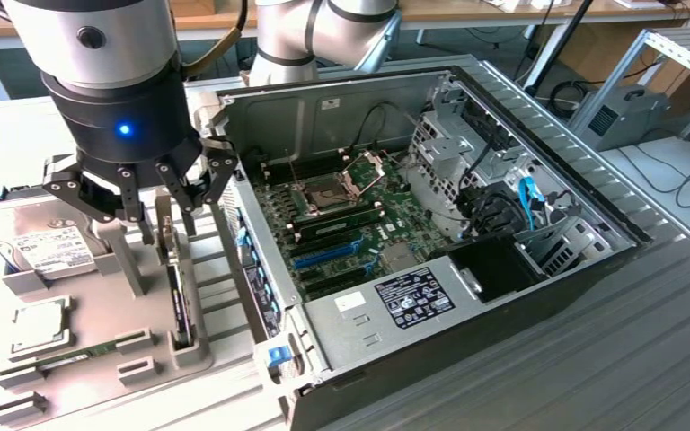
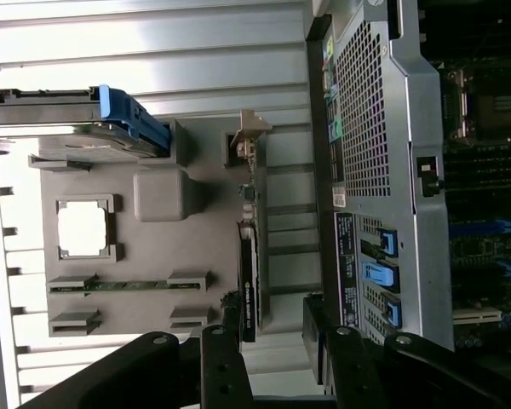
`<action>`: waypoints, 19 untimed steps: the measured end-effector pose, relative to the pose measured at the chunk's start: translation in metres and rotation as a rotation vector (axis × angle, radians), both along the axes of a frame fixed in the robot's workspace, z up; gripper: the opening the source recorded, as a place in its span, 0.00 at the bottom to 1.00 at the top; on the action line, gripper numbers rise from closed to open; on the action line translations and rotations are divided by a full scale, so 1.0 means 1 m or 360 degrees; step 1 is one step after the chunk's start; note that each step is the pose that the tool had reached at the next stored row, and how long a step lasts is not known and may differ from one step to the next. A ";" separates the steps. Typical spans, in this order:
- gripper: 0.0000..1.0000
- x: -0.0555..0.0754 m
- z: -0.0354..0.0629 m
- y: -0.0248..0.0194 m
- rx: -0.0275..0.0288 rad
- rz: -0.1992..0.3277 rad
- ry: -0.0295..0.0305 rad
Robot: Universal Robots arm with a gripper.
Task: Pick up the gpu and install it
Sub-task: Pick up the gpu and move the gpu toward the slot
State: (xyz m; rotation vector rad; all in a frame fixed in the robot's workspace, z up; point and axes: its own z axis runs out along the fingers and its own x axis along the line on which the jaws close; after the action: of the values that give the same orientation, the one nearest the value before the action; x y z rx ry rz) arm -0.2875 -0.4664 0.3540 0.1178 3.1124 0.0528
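End effector [image 1: 159,208], fingers spread and empty, exterior view's upper left, over gpu [image 1: 177,301] standing edgewise in grey holder [image 1: 91,312] beside open computer case [image 1: 335,337].

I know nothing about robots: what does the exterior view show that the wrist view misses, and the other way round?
Exterior view: the thick dark arm with a blue light, the white label on the hard drive, and the desks behind. Wrist view: a straight-down look at the perforated outer wall of the computer case and the silver bracket of the gpu. Both: the open tool hanging over the gpu, which stands on edge in the grey holder, with the processor and the green RAM stick nearby.
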 end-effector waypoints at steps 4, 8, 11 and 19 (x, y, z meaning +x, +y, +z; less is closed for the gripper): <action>0.42 -0.001 -0.0014 0.0000 -0.00001 0.0000 0.00000; 0.42 -0.001 -0.0026 0.0000 -0.00002 0.0000 0.00000; 0.42 -0.002 -0.0035 0.0000 -0.00001 0.0000 0.00000; 0.42 -0.003 -0.0065 0.0000 -0.00001 0.0000 0.00000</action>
State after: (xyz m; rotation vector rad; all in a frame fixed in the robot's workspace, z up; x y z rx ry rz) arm -0.2903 -0.4664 0.3475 0.1178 3.1124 0.0527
